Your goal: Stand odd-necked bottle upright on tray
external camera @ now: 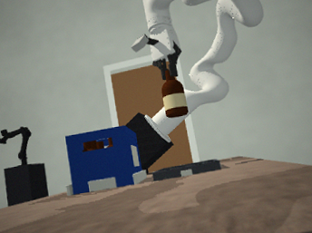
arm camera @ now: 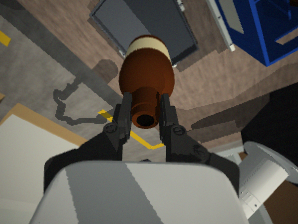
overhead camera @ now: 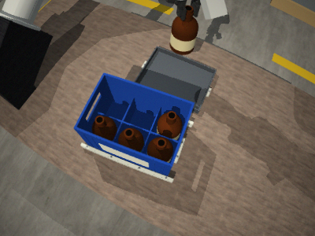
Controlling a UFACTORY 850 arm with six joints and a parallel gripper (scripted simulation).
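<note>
My gripper (overhead camera: 189, 11) (external camera: 169, 73) (arm camera: 146, 103) is shut on the neck of a brown bottle (overhead camera: 184, 29) (external camera: 172, 87) (arm camera: 146, 70) with a cream label. The bottle hangs upright, high above the level of the grey tray (overhead camera: 173, 67) (external camera: 163, 174) (arm camera: 115, 25), which holds nothing. The blue crate (overhead camera: 118, 86) (external camera: 80, 164) (arm camera: 255, 42) stands beside the tray. In the top view, three bottles stand in its near row: left (overhead camera: 105, 127), middle (overhead camera: 131, 139) and right (overhead camera: 161, 149). Another bottle (overhead camera: 169, 125) stands in the far right compartment. The far left and far middle compartments are empty. Neck differences are too small to tell.
White strips (overhead camera: 126, 162) lie along the crate's base, and small white blocks (overhead camera: 209, 92) sit at the tray's sides. The table's edge (overhead camera: 244, 60) runs behind the tray in the top view. The arm's black base block (overhead camera: 24, 59) (external camera: 150, 142) stands on the table.
</note>
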